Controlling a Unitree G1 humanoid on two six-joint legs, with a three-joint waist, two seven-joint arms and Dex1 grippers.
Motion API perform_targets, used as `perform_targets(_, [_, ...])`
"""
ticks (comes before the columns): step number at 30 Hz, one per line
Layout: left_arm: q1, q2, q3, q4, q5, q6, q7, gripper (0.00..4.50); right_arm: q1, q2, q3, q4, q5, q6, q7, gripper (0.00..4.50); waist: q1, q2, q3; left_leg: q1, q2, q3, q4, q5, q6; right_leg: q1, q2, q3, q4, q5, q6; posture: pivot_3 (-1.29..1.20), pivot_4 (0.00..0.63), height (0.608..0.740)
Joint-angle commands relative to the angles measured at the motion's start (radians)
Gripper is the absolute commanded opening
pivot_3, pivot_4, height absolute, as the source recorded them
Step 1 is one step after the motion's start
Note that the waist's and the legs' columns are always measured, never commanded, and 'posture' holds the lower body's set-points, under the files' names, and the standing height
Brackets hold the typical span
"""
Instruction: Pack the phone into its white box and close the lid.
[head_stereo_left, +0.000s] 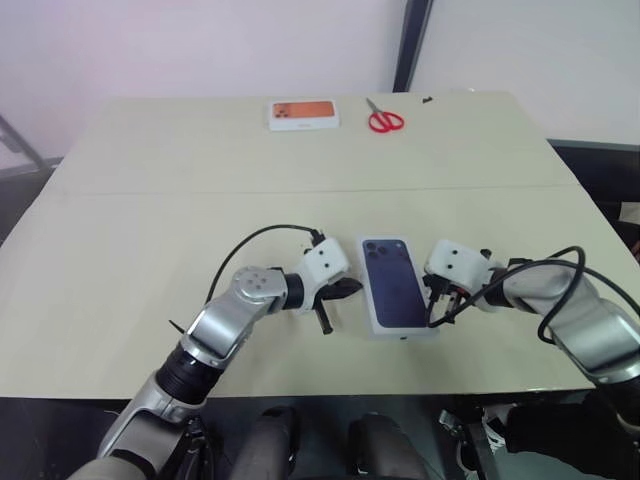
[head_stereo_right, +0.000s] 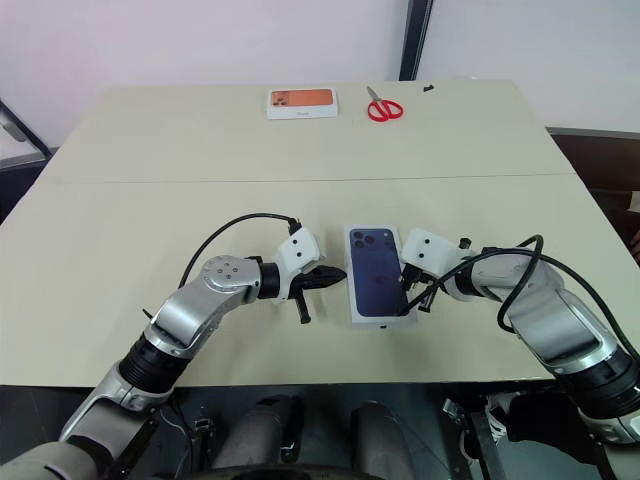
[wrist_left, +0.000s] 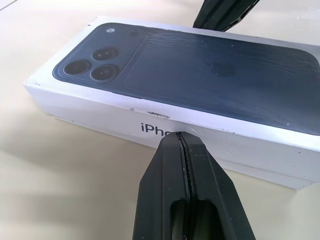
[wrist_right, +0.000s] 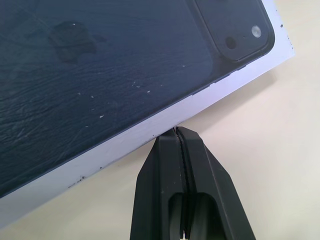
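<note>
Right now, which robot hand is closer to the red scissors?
Right. The right gripper sits at the closed box's right edge, nearer the scissors' side; the left gripper is left of the box. Both are far away.

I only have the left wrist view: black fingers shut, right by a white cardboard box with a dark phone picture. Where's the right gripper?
Observer: The right gripper is across the white lid with the dark phone picture, fingers shut, tips at its long edge.
Operator: Anything else on the table?
Observer: Red-handled scissors and a small white box with an orange picture, both at the beige table's far edge.
</note>
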Motion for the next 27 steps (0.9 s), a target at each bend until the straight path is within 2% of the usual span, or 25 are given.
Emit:
perform_targets(1, [-0.013, 0.014, 0.02, -0.018, -0.011, -0.017, -0.021, 0.0, 0.004, -0.021, -0.067, -0.016, 0.008, -0.022, 0.018, 0.03, 0.0, 0.0, 0.0, 0.0, 0.0, 0.0, 0.0, 0.0, 0.0, 0.0, 0.0, 0.0, 0.0, 0.0, 0.0, 0.0, 0.15, 0.74])
perform_targets(4, [-0.01, 0.025, 0.091, -0.021, -0.063, -0.001, -0.031, 0.0, 0.028, -0.047, -0.146, 0.001, 0.036, -0.066, 0.052, 0.03, 0.0, 0.0, 0.0, 0.0, 0.0, 0.0, 0.0, 0.0, 0.0, 0.0, 0.0, 0.0, 0.0, 0.0, 0.0, 0.0, 0.15, 0.74])
perform_targets(7, [-0.047, -0.023, 0.195, -0.011, -0.149, 0.037, -0.004, 0.0, 0.081, -0.06, -0.255, -0.017, 0.116, -0.106, 0.126, 0.03, 0.002, 0.0, 0.0, 0.0, 0.0, 0.0, 0.0, 0.0, 0.0, 0.0, 0.0, 0.0, 0.0, 0.0, 0.0, 0.0, 0.15, 0.74])
perform_targets(11, [-0.134, -0.09, 0.199, 0.063, -0.136, 0.033, 0.039, 0.0, 0.114, -0.019, -0.35, -0.101, 0.295, -0.003, 0.185, 0.03, 0.001, -0.001, 0.0, 0.0, 0.0, -0.001, 0.002, 0.0, 0.0, 0.002, 0.0, -0.001, 0.0, 0.0, 0.0, 0.0, 0.15, 0.74])
perform_targets(15, [-0.196, -0.128, 0.093, 0.211, -0.033, -0.024, 0.059, 0.0, 0.192, -0.016, -0.323, -0.201, 0.343, 0.026, 0.188, 0.03, 0.001, -0.001, 0.0, 0.0, 0.0, -0.001, 0.003, 0.0, 0.001, 0.003, 0.0, -0.002, 0.0, 0.0, 0.0, 0.0, 0.15, 0.74])
perform_targets(19, [-0.223, -0.147, 0.001, 0.317, 0.036, -0.035, 0.046, 0.0, 0.266, -0.027, -0.245, -0.219, 0.265, 0.01, 0.129, 0.03, 0.0, -0.001, 0.0, 0.001, 0.0, -0.001, 0.003, -0.001, 0.001, 0.004, 0.0, -0.001, 0.0, 0.0, 0.0, 0.0, 0.15, 0.74])
perform_targets(24, [-0.208, -0.124, -0.074, 0.334, 0.08, -0.008, -0.003, 0.0, 0.297, -0.046, -0.187, -0.202, 0.21, 0.017, 0.092, 0.03, 0.001, -0.002, -0.001, 0.002, 0.0, -0.001, 0.005, -0.001, 0.001, 0.006, 0.0, -0.002, 0.0, 0.0, 0.001, 0.0, 0.15, 0.74])
perform_targets(27, [-0.188, -0.114, -0.076, 0.322, 0.093, -0.01, 0.0, 0.0, 0.286, -0.044, -0.184, -0.183, 0.194, 0.008, 0.076, 0.03, 0.001, -0.003, -0.002, 0.005, 0.0, -0.002, 0.004, -0.001, 0.001, 0.01, 0.0, -0.002, -0.002, 0.0, 0.001, 0.0, 0.15, 0.74])
